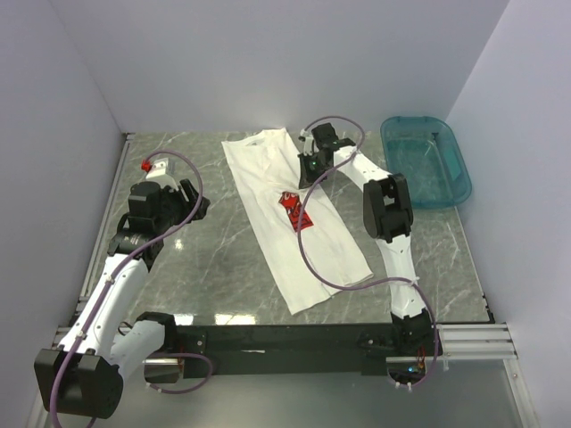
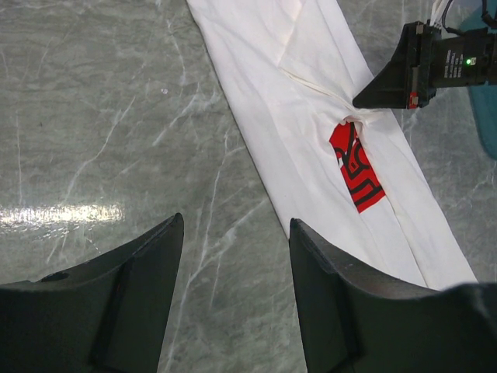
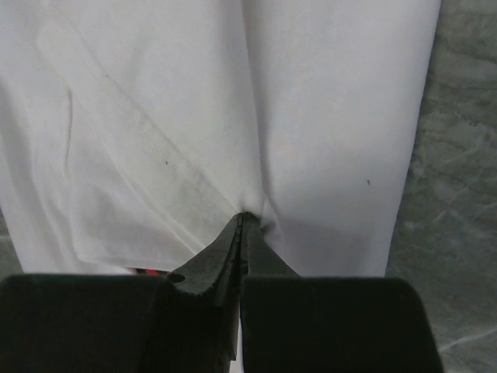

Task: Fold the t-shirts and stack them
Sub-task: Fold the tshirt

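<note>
One white t-shirt [image 1: 263,187], folded into a long strip, lies diagonally across the tabletop [image 1: 214,267]. Soft, light and limp, it should sag unless pinched at a fold or hem. Right jaws are clamped on a crease beside the red print [image 2: 357,167], a grip only the right wrist view shows closely; left jaws gape above the tabletop beside it.

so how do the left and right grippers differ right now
The left gripper is open and holds nothing; the right gripper is shut on the t-shirt. The left gripper hangs over bare table beside the t-shirt; the right gripper is at the t-shirt's middle, by the red print. Both have black fingers.
</note>
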